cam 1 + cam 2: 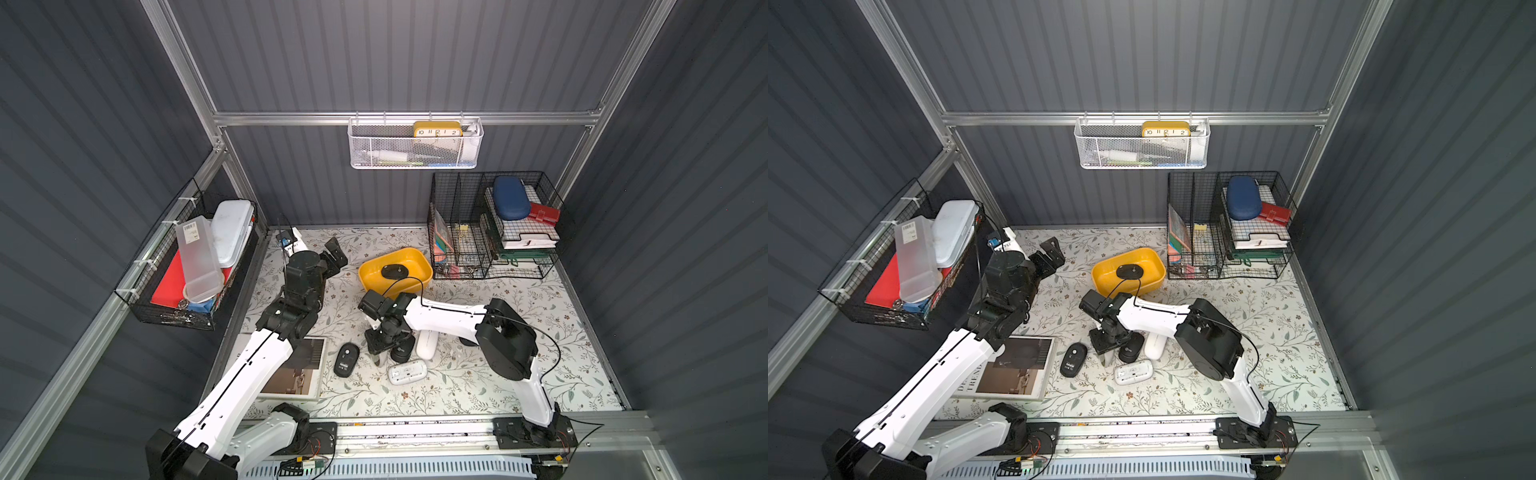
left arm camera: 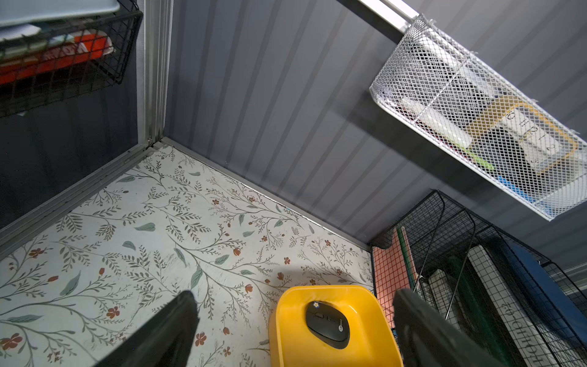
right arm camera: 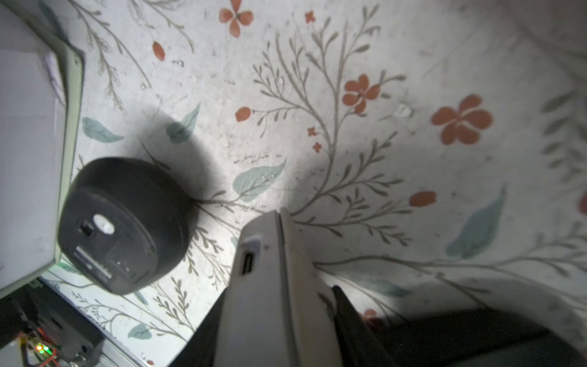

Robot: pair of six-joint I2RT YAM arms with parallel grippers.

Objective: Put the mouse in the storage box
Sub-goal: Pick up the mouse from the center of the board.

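The right gripper (image 3: 279,295) pinches a white plastic mouse (image 3: 273,270) toward the table's (image 1: 457,395) front edge; the left gripper (image 1: 336,254) gapes wide. Grasp step, I judge: next, lift it into the mustard-yellow oblong plastic storage box (image 1: 370,284).

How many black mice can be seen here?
3. One mouse lies in the box; another mouse lies upside down beside the book; a third mouse is partly hidden by the right pincer. The right arm may hide more.
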